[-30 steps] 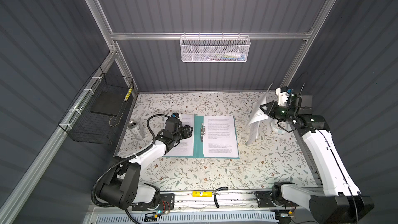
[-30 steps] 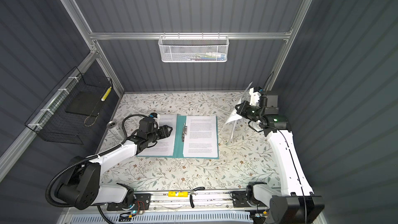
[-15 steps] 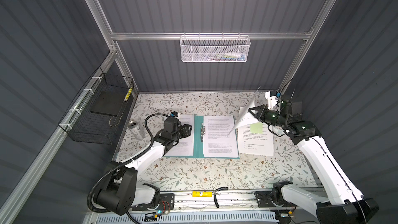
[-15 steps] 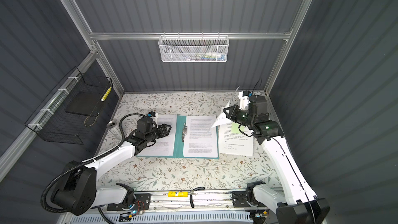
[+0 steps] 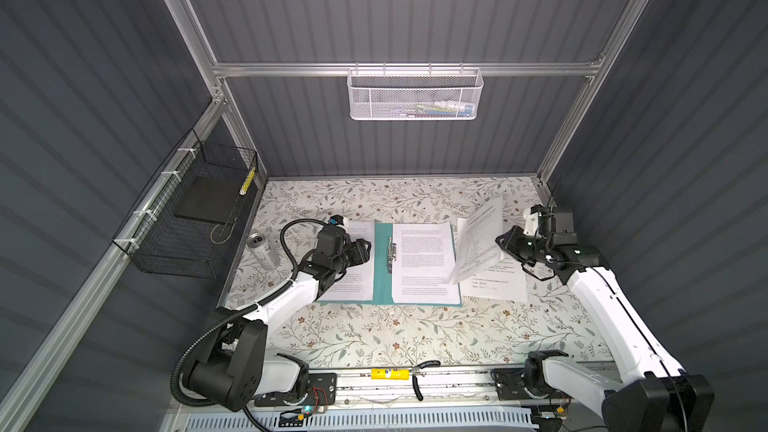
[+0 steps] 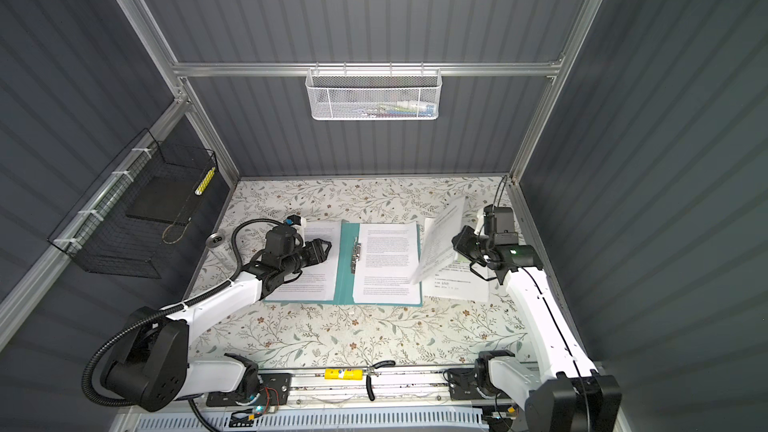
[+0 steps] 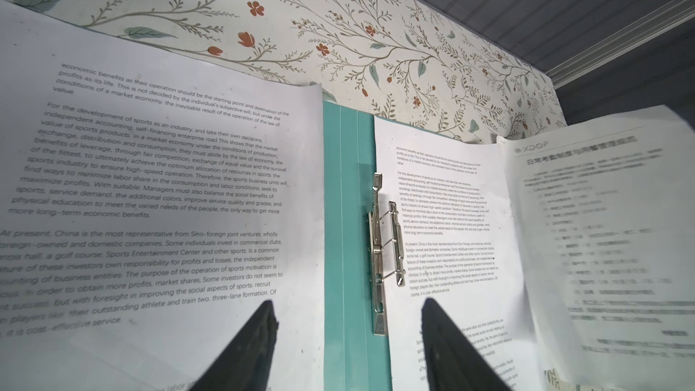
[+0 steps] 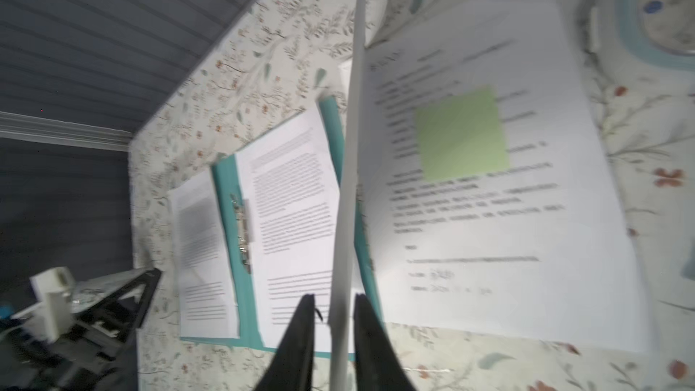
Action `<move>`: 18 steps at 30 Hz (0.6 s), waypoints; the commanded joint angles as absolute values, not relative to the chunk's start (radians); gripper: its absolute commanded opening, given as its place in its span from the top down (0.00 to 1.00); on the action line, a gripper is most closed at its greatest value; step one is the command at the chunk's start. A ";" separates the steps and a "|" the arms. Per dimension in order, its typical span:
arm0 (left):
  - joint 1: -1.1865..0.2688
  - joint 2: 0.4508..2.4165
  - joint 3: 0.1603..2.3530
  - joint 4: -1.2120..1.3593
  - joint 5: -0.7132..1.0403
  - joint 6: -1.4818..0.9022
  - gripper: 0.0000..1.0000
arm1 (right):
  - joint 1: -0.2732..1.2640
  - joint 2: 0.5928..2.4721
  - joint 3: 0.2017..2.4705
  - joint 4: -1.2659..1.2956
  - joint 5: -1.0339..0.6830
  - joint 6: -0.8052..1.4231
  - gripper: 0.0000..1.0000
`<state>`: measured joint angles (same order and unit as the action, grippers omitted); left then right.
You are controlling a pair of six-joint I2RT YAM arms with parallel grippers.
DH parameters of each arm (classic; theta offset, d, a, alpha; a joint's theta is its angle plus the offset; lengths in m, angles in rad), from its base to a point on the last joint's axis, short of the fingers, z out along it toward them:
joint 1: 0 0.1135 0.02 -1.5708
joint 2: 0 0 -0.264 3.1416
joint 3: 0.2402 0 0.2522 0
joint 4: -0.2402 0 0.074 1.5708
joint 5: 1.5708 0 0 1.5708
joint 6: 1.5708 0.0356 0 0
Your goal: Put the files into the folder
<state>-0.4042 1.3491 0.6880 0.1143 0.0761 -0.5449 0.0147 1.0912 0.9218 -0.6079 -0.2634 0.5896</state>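
In both top views the teal folder (image 5: 382, 280) lies open and flat in the middle of the flowery table (image 5: 374, 338). A printed sheet (image 5: 424, 263) lies on its right half. A second printed sheet (image 5: 353, 284) lies on its left half. The left gripper (image 5: 368, 245) hovers low over that left half. Just right of the folder, a lifted sheet (image 6: 440, 243) stands up on its edge at the right gripper (image 6: 455, 243). Under it a flat sheet (image 5: 494, 288) lies on the table.

Paper like this is very light, thin and floppy. I think it will bend, crease and slide easily. A soft pinch near one edge looks like the best hold.

In the left wrist view the left gripper's fingers (image 7: 248, 347) are wide apart with nothing between them. Past them the metal clip (image 7: 380, 242) sits on the folder's spine. The lifted sheet (image 7: 601, 238) shows a title and a small logo, but its words are too blurry to read.

In the right wrist view the lifted sheet (image 8: 349, 144) is only a thin white strip between the right gripper's fingers (image 8: 301, 332). This picture is blurry. There seems to be a thin gap on one side, so I cannot tell if the paper is pinched or loose. The flat sheet has a green sticky note (image 8: 462, 133) on it. A round thing with a blue rim (image 8: 632, 31) is cut off at the corner, and I cannot tell what it is.
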 commanded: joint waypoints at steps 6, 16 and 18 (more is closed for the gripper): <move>-0.399 1.432 0.696 0.173 0.083 -0.532 0.36 | -0.146 1.034 0.847 -0.736 -0.218 0.518 0.40; -0.397 1.531 0.716 0.252 0.143 -0.525 0.37 | -0.295 1.218 0.876 -0.538 -0.285 0.464 0.36; -0.397 1.543 0.722 0.258 0.155 -0.513 0.36 | -0.338 1.306 0.893 -0.478 -0.409 0.454 0.39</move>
